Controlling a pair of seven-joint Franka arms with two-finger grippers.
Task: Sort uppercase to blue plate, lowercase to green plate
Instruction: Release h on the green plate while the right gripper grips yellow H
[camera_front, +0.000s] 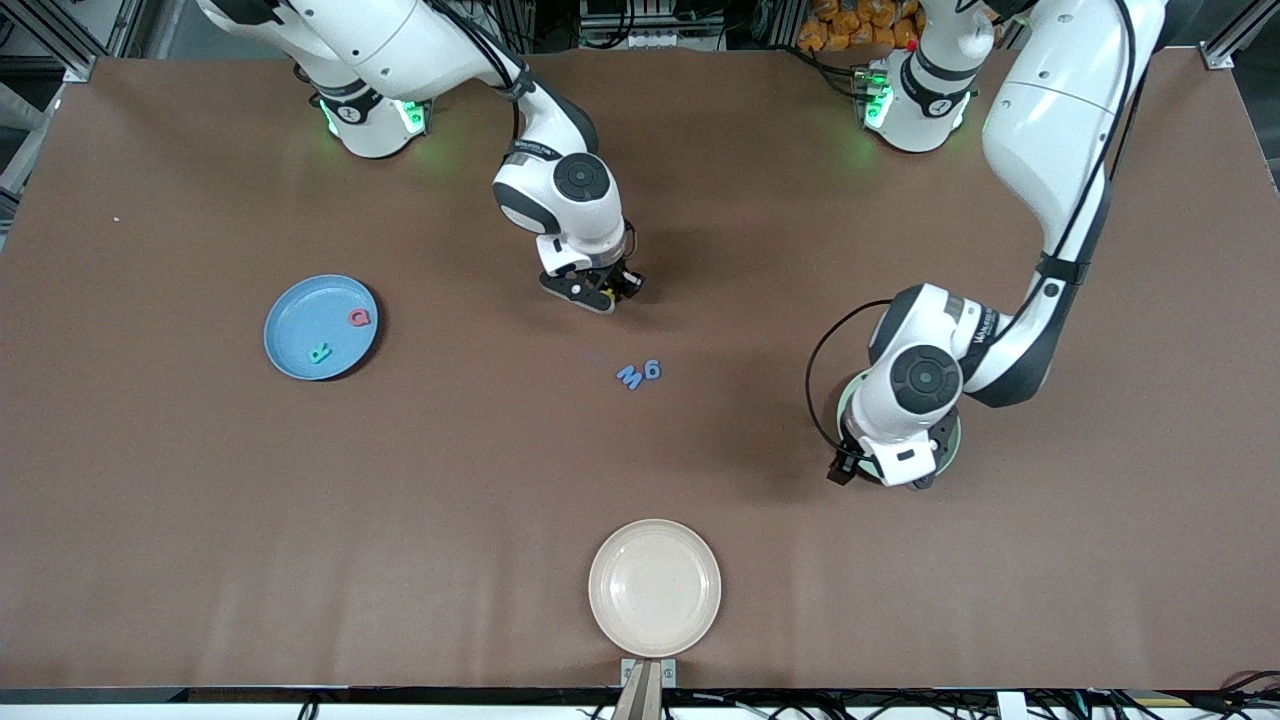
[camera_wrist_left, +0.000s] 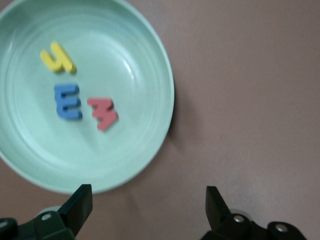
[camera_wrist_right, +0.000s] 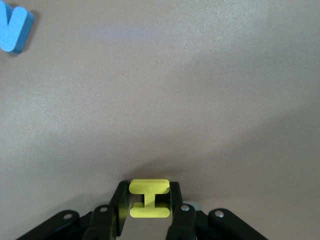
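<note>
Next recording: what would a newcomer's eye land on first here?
Probably the right gripper low over mid-table, fingers closed on the yellow H. Next, the green plate under the open left gripper holds the yellow h, blue E and red w. The blue plate, toward the right arm's end, holds the red Q and teal R.

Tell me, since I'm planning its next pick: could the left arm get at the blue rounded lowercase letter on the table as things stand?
Probably yes. The left gripper is open and empty over the green plate, and the brown table between it and the blue rounded letter is bare, though blue M touches it.
</note>
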